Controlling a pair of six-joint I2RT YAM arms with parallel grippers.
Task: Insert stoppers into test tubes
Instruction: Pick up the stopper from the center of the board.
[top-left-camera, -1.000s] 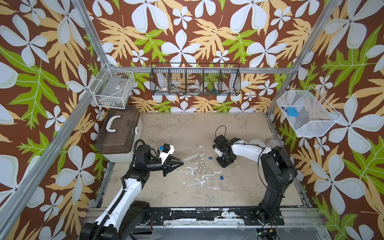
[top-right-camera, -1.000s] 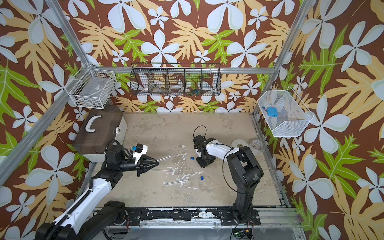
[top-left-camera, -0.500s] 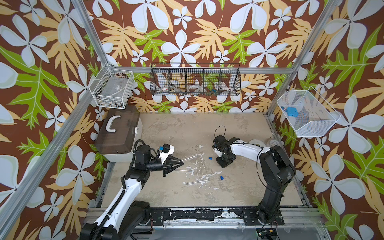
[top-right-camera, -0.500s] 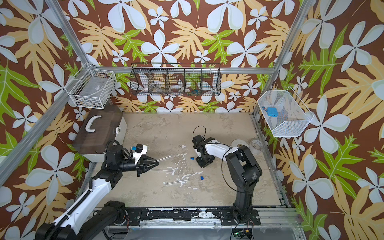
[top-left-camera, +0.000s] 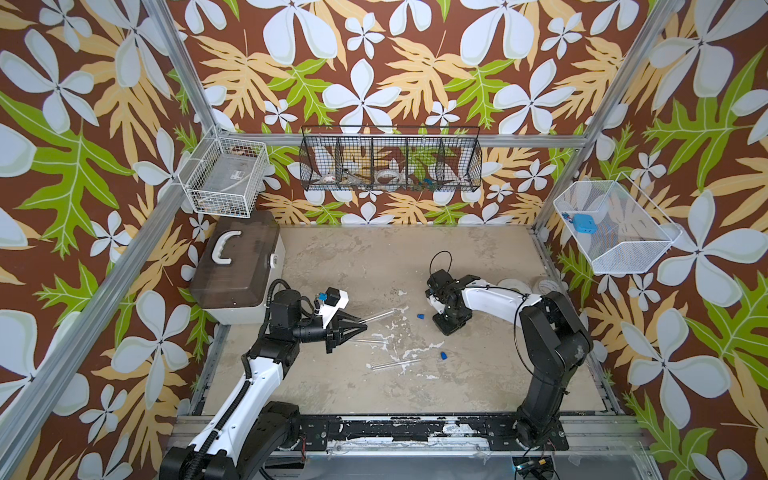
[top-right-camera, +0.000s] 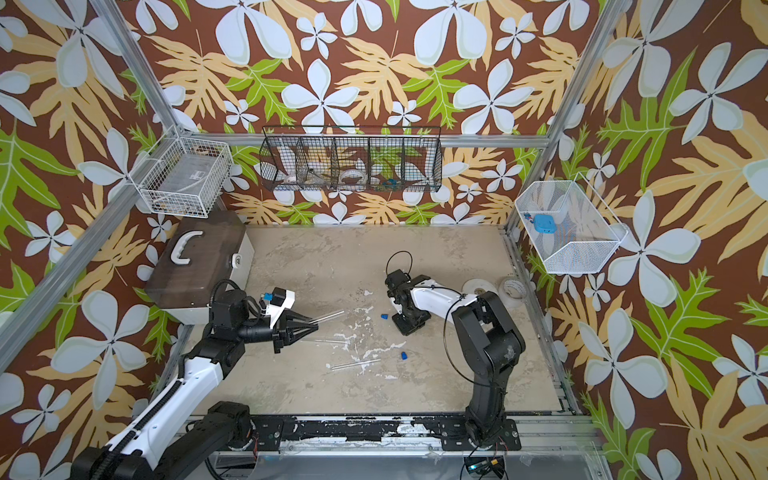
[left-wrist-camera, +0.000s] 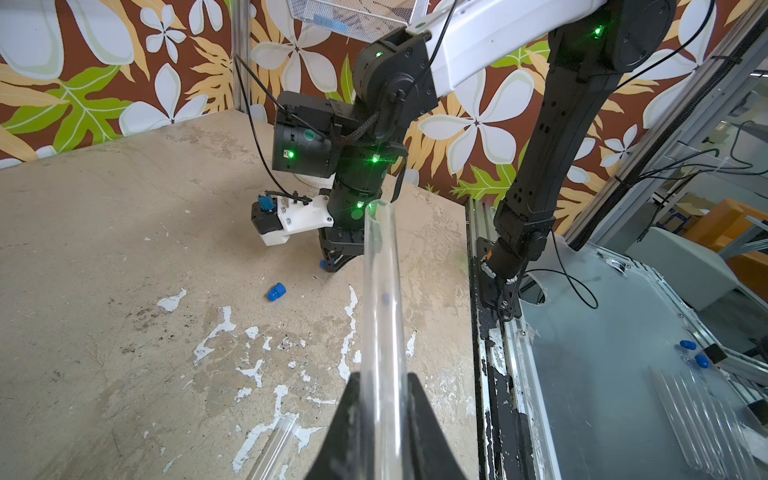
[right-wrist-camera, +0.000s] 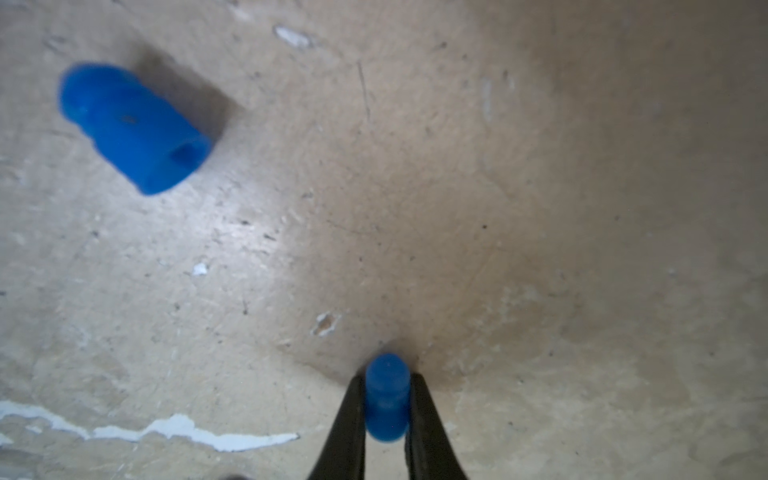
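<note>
My left gripper (top-left-camera: 364, 326) (left-wrist-camera: 382, 386) is shut on a clear test tube (top-left-camera: 379, 316) (left-wrist-camera: 380, 291), held above the table with its open mouth pointing toward the right arm. My right gripper (top-left-camera: 451, 327) (right-wrist-camera: 387, 382) points down at the table, shut on a small blue stopper (right-wrist-camera: 387, 399). A second stopper (top-left-camera: 420, 316) (right-wrist-camera: 133, 129) lies just left of it. A third stopper (top-left-camera: 443, 355) lies nearer the front. Two more test tubes (top-left-camera: 368, 340) (top-left-camera: 395, 364) lie flat in the middle, in both top views.
A box with a brown lid (top-left-camera: 237, 270) stands at the back left. Two white tape rolls (top-left-camera: 513, 284) lie at the right edge. Wire baskets hang on the walls; the right basket (top-left-camera: 615, 253) holds a flat blue object (top-left-camera: 584, 223).
The right gripper's jaws have closed onto the blue stopper on the table. The left arm and its tube have not moved.
</note>
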